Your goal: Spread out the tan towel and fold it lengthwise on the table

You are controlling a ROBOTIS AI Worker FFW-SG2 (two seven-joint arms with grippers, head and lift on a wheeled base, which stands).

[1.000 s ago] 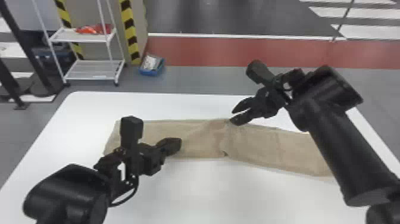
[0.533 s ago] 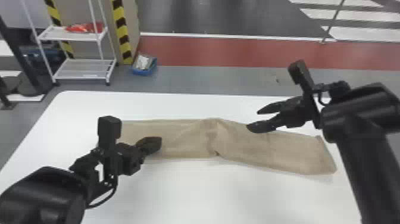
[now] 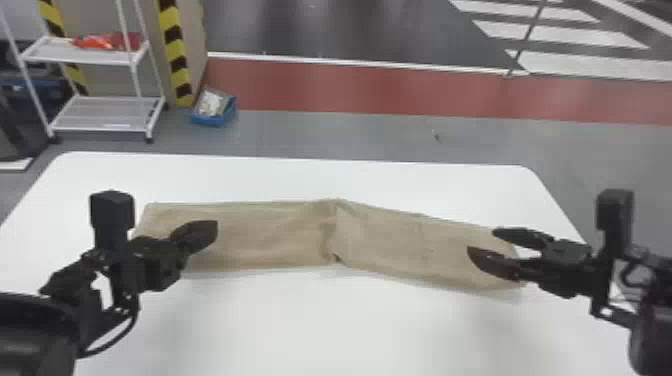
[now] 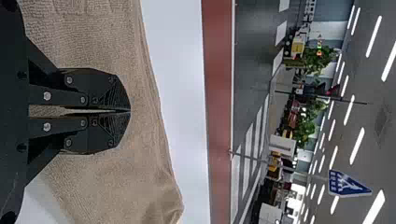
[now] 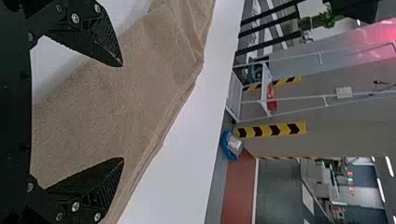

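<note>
One towel (image 3: 270,237), seemingly folded, on one table (image 3: 350,330)

Tan towel (image 3: 280,237) partly behind left end effector (image 3: 212,231)

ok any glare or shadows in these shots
Head view: soft grey shadow on the table along the towel's near edge, pale reflections on the dark floor; left wrist view: bright strip lights overhead; right wrist view: pinkish glow on the wall.

A white wire rack (image 3: 105,114) stood behind, red stuff (image 3: 107,41) on its shelf, a blue bin (image 3: 214,120) on the floor beside it.
</note>
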